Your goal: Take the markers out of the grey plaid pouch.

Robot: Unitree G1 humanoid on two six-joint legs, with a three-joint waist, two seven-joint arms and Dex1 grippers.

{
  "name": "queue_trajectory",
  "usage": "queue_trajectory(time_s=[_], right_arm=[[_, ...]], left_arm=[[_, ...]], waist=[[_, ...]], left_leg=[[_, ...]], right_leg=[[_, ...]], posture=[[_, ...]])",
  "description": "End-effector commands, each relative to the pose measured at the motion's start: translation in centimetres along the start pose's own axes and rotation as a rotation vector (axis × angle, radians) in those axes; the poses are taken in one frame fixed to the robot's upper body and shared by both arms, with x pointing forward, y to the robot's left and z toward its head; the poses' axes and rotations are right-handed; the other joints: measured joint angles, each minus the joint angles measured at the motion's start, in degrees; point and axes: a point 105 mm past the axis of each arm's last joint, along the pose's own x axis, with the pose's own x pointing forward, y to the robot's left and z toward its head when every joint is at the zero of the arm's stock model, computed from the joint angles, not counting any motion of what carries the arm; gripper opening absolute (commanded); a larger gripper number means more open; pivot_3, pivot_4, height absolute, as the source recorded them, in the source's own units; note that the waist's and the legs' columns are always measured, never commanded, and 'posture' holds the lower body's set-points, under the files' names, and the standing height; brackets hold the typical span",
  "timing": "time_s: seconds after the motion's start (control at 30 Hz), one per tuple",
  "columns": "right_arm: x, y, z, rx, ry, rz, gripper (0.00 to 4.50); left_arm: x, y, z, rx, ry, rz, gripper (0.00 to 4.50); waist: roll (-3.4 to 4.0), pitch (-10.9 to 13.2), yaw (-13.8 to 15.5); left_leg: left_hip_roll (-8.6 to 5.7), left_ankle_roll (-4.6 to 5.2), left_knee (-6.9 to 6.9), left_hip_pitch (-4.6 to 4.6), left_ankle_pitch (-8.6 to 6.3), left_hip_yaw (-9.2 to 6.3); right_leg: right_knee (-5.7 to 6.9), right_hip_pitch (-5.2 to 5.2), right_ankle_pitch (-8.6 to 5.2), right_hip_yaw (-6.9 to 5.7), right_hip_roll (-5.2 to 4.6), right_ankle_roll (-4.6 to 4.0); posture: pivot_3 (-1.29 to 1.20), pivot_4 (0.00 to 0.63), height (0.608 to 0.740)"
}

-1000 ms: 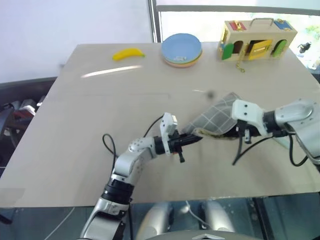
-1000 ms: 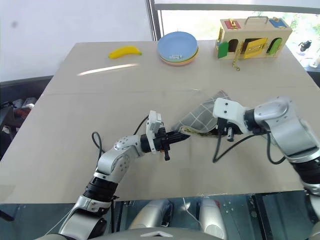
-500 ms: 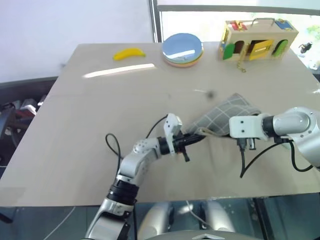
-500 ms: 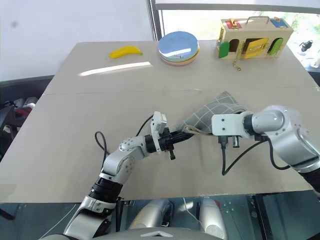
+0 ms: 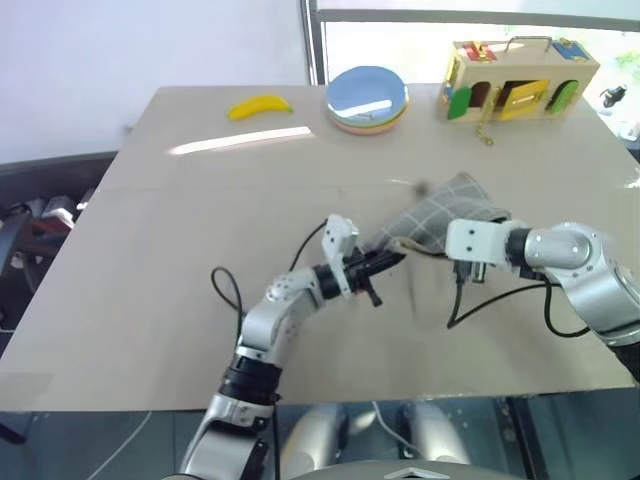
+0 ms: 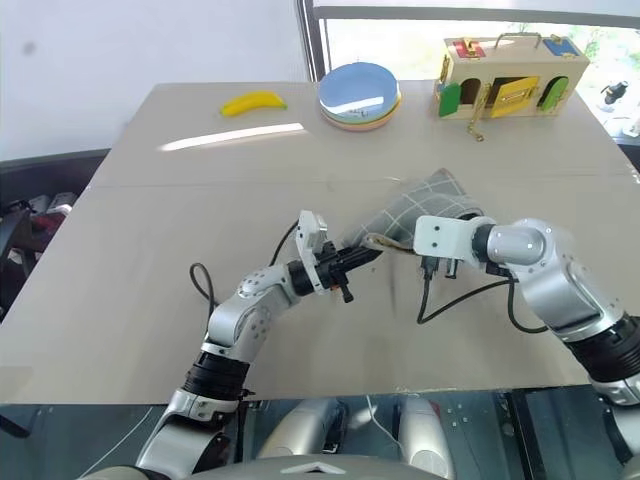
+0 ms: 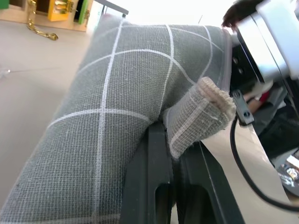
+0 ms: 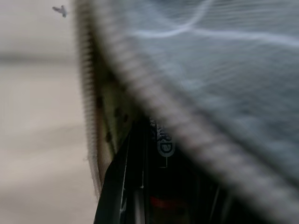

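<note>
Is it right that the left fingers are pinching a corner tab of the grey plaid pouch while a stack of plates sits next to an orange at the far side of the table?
Not quite: it is a banana, not an orange. The left eye view shows it beside the stack of plates. The rest stands: the left fingers pinch the corner tab of the grey plaid pouch.

Left gripper (image 7: 175, 156) pinching fabric tab of grey plaid pouch (image 7: 126, 112) (pouch lifted off table).
</note>
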Motion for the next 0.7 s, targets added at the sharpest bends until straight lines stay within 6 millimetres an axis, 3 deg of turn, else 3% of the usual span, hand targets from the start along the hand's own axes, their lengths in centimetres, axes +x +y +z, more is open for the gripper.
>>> queue_trajectory(time_s=[0.03,0.23,0.4,0.47,0.6,0.7], right_arm=[[-0.5,-0.2,0.0,0.246,-0.040,-0.037,0.46],[-0.6,-1.1,2.9,0.844,-0.230,-0.080,0.46],[-0.8,-3.3,3.8,1.180,-0.303,-0.128,0.46],[-1.0,-3.6,3.8,1.149,-0.276,-0.147,0.46],[-0.9,-3.3,3.6,1.259,-0.253,-0.128,0.46],[-1.0,-3.6,3.2,1.188,-0.216,-0.171,0.46]], left_arm=[[-0.2,0.3,3.8,0.044,-0.132,0.018,0.00],[-0.3,0.6,4.2,0.034,-0.148,0.042,0.00],[0.0,0.1,3.9,0.012,-0.152,0.030,0.00],[0.1,-0.1,3.8,0.007,-0.152,0.027,0.00],[0.1,-0.2,3.5,0.000,-0.150,0.026,0.00],[0.1,-0.3,3.4,-0.004,-0.149,0.025,0.00]], waist=[[-0.01,0.00,-0.06],[-0.02,0.01,-0.19],[-0.01,0.00,-0.10],[0.00,0.00,0.02],[0.01,-0.01,-0.19],[0.01,-0.01,-0.40]], left_leg=[[0.00,0.00,0.01,0.00,0.00,0.01],[0.02,0.00,0.06,0.02,0.00,0.00],[-0.03,0.00,0.05,0.01,0.00,-0.02],[-0.03,0.00,0.04,-0.01,0.00,-0.01],[-0.08,0.00,0.01,-0.01,0.00,-0.03],[-0.06,0.00,0.00,0.00,0.01,-0.03]], right_leg=[[0.02,0.00,0.00,0.01,0.00,0.00],[0.08,0.01,0.00,0.03,0.03,-0.01],[0.09,0.00,0.00,0.02,0.00,-0.01],[0.11,-0.04,0.00,0.04,0.00,-0.01],[0.08,-0.02,0.00,0.00,-0.03,-0.01],[0.13,-0.05,0.00,0.01,-0.01,-0.01]], posture=[[0.00,0.150,0.740],[0.00,0.150,0.740],[0.00,0.150,0.740],[0.00,0.150,0.740],[0.00,0.150,0.740],[0.00,0.150,0.740]])
